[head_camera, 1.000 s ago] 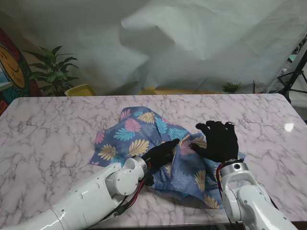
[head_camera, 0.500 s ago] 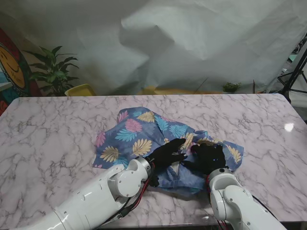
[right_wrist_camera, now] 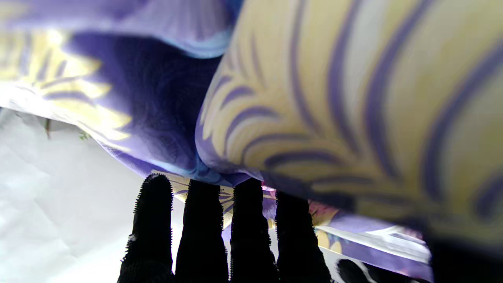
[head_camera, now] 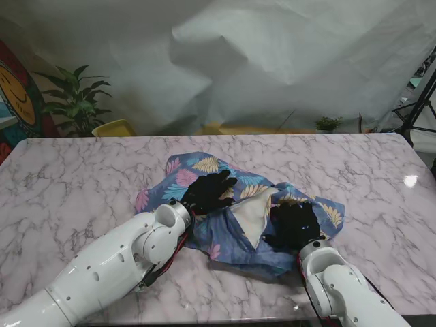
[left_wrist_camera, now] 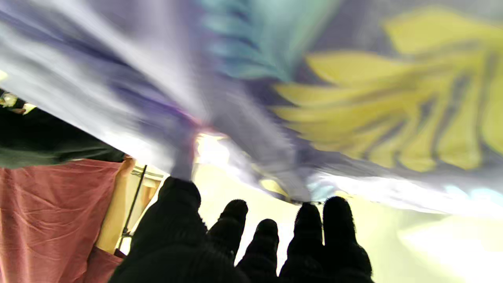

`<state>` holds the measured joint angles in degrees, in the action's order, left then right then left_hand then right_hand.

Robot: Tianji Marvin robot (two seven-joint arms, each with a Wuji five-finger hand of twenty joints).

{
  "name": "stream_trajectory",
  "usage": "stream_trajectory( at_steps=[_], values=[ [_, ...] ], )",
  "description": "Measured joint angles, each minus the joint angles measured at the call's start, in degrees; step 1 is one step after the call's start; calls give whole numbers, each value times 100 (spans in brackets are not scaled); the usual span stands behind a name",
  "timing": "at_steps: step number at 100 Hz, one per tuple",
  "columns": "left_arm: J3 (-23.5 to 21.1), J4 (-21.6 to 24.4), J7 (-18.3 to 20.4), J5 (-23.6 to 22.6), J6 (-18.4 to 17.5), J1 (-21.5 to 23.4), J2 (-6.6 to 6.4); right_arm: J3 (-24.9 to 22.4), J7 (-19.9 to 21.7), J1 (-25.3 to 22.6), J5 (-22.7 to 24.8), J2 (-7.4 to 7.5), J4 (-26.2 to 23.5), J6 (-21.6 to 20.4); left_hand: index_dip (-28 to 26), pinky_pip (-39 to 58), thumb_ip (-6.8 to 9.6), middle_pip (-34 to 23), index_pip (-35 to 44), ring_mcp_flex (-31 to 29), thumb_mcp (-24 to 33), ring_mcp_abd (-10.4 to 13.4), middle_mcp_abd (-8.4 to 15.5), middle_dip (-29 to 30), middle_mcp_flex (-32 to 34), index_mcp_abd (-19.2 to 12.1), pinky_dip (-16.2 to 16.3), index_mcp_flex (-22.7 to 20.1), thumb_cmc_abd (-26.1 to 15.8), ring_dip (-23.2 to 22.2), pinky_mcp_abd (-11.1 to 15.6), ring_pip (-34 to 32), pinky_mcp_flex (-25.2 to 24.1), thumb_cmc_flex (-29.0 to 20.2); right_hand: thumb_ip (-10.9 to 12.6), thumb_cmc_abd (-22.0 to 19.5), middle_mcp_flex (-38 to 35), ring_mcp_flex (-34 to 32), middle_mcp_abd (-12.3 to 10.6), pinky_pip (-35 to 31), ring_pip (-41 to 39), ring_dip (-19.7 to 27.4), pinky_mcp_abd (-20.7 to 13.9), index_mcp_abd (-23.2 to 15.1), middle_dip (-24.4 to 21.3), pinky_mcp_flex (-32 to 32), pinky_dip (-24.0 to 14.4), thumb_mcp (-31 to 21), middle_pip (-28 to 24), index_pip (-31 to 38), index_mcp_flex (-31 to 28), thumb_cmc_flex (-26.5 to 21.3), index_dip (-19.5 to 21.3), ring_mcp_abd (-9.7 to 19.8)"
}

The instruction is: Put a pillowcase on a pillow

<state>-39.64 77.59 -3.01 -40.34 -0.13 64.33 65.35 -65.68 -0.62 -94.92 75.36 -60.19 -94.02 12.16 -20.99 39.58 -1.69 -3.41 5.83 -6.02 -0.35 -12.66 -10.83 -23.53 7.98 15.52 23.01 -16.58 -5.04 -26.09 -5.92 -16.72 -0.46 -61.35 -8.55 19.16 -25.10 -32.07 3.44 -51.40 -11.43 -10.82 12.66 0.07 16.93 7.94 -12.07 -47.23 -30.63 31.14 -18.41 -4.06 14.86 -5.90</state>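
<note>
Stand view, looking down: the pillowcase (head_camera: 225, 204) — blue cloth printed with pink, yellow and teal leaves — lies rumpled at the middle of the marble counter (head_camera: 68, 177), a little toward the near edge. Its long axis runs slantwise, from a far-left end to a near-right end, roughly along the counter's length. At the middle of the heap the cloth parts, and a pale cream patch, the pillow (head_camera: 253, 212), shows in the gap; the opening faces the near edge.

The left hand (head_camera: 208, 193), black-gloved, hovers palm down over the pillowcase just left of the cream patch, its fingers (head_camera: 223, 182) spread and pointing toward the far right corner. Whether they pinch the cloth I cannot tell. In the left wrist view the fingers (left_wrist_camera: 235, 220) stand slightly apart under blurred blue and yellow fabric, with nothing clearly between them.

The right hand (head_camera: 293, 223) rests on the pillowcase just right of the patch, toward the near edge — its fingers reach straight to the folds, and whether they hold the cloth cannot be made out. The right wrist view shows four fingers (right_wrist_camera: 202, 228) straight and side by side, their tips meeting a yellow-leafed fold.

A potted plant (head_camera: 75, 102) stands beyond the far left corner.
</note>
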Motion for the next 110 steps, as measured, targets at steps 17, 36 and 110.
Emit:
stream_trajectory(
  at_steps=[17, 36, 110],
  values=[
    [252, -883, -110, 23, 66, -575, 111, -441, 181, -282, 247, 80, -295, -1130, -7, -211, 0, 0, 102, 40, -1, 20, 54, 0, 0, -66, -8, 2, 0, 140, -16, 198, -119, 24, -46, 291, 197, 86, -220, 19, 0, 2, -43, 7, 3, -24, 21, -507, -1, 24, 11, -34, -6, 192],
    [262, -1133, -186, 230, -24, -674, 134, -665, 188, -311, 524, 170, -310, -1783, -8, -281, 0, 0, 104, 42, -2, 49, 58, 0, 0, -124, -9, 30, 0, 142, -5, 254, -130, 59, -49, 483, 231, 86, -489, 19, 0, 2, -266, -83, 41, -24, 22, -784, -43, 289, 99, -35, -114, 441],
    [-45, -804, 575, 812, -600, -45, -80, 53, -320, -9, 675, -131, -932, 1284, 95, -995, 56, 0, -117, 106, 65, 62, -21, 0, 0, -63, -191, 326, -24, 224, 90, 213, -249, 182, 118, -323, -309, -358, -167, -17, -120, -165, 150, -507, 130, 189, 22, 667, -218, 213, -229, -257, -32, 262]
  ],
)
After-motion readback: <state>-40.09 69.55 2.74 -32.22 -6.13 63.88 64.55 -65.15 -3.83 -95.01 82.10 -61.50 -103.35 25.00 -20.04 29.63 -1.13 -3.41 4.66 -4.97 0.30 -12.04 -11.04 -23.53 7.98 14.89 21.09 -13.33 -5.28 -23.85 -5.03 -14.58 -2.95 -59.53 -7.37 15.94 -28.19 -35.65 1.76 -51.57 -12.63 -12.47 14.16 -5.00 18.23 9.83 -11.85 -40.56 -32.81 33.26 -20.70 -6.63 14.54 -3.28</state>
